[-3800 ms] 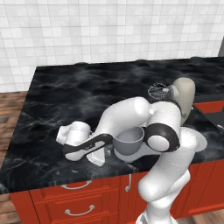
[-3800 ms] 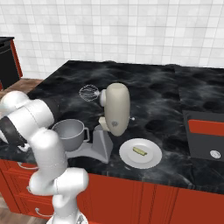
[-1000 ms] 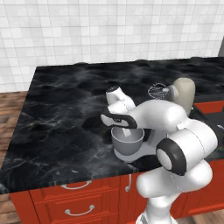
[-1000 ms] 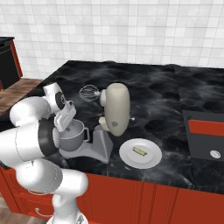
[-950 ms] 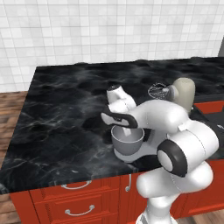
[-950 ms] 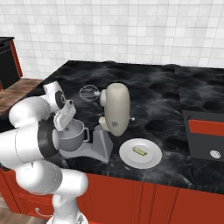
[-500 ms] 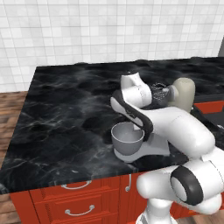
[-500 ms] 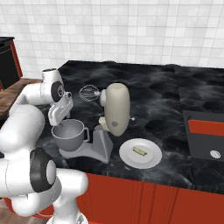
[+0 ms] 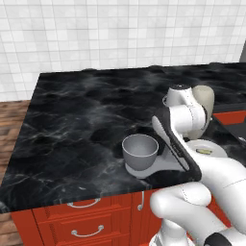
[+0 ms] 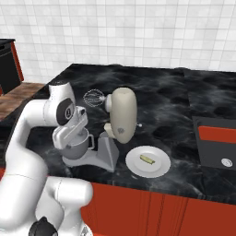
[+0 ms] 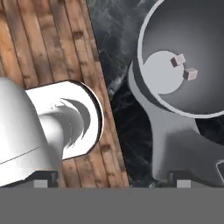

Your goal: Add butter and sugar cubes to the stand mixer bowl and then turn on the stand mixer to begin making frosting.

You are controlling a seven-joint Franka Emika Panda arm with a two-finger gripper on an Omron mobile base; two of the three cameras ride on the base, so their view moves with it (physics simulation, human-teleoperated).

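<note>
The tool (image 10: 70, 134), jaws wide and holding nothing, hangs beside the deep grey metal bowl (image 9: 140, 151), where 2 tiny white sugar cubes (image 11: 184, 66) lie. The small pale yellow butter stick (image 10: 147, 159) lies beside the beige-headed stand mixer (image 10: 120, 120), on a flat white plate (image 10: 148, 169).

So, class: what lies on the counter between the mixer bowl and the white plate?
In the right base view, the stand mixer's column stands between the mixer bowl and the white plate.
</note>
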